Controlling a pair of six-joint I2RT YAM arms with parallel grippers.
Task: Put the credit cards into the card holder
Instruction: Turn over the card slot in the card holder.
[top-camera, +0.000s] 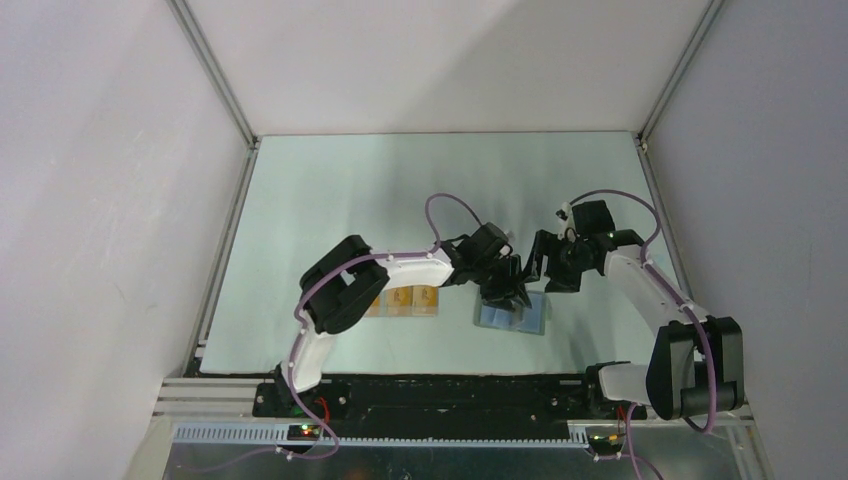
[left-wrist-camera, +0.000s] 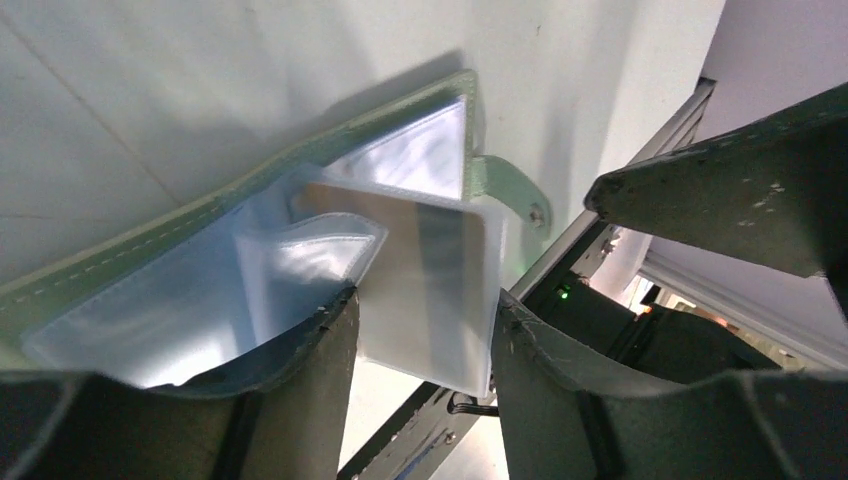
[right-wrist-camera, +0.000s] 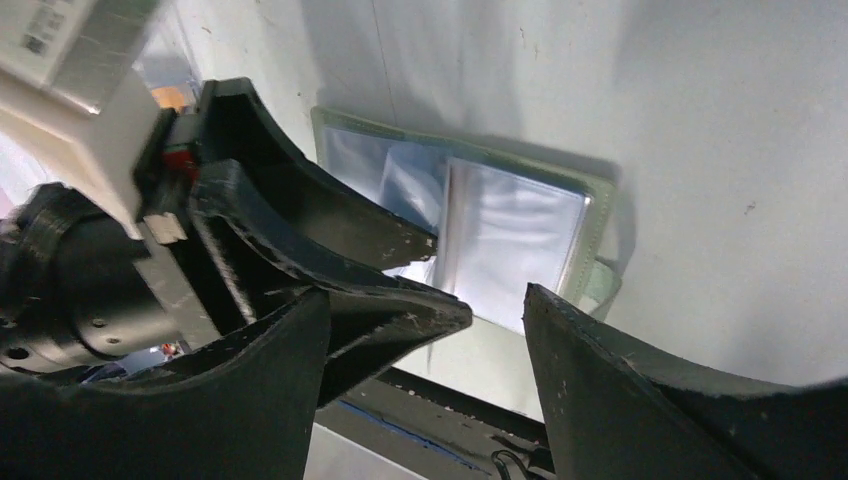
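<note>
Pale green table (top-camera: 330, 200) between white walls (top-camera: 100, 200). From the top, the credit cards (top-camera: 412, 300) lie in a row by the left arm. The open card holder (top-camera: 533, 318) lies under the left gripper (top-camera: 505, 295), with the right gripper (top-camera: 548, 268) just beside it.

Only the left wrist shows a sleeved card (left-wrist-camera: 430, 290) touching both fingers (left-wrist-camera: 300, 400). Whether they squeeze it, I cannot tell.

Right wrist: its jaws are wide apart and hold nothing.

Seen from above, the left gripper (top-camera: 508, 297) covers the 10 o'clock part of the open card holder (top-camera: 535, 320). The left arm (top-camera: 345, 285) hides the 9 o'clock end of the row of credit cards (top-camera: 413, 300), whose marks are too small to read. In the left wrist view the holder runs off the 9 o'clock edge. It is unclear whether the fingers (left-wrist-camera: 310, 380) pinch the blurred sleeved card (left-wrist-camera: 430, 290).
</note>
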